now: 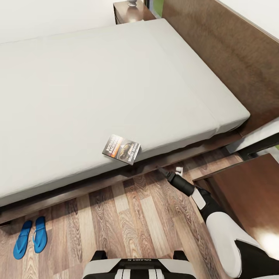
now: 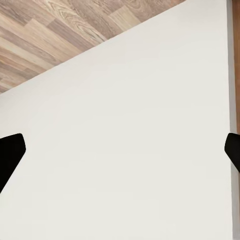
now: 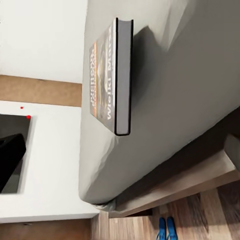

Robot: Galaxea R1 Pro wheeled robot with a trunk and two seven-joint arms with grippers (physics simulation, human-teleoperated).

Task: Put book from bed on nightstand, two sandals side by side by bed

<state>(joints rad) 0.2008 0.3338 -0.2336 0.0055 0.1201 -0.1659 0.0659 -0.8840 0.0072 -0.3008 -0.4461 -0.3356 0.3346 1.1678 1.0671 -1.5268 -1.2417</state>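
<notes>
The book point(image 1: 121, 149) lay flat on the bed point(image 1: 97, 85), right at the near edge of the grey mattress, and nothing was touching it. The two blue sandals point(image 1: 30, 237) sat side by side on the wood floor point(image 1: 143, 217) next to the bed, far to the left of the book. The right gripper point(image 1: 167, 173) hung beside the bed edge to the right of the book, but I could not tell if its jaws were open or closed, and a nightstand point(image 1: 248, 193) stood on the right.

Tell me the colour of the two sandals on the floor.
The sandals are bright blue, clearest in the head view, lying on the wood floor.
</notes>
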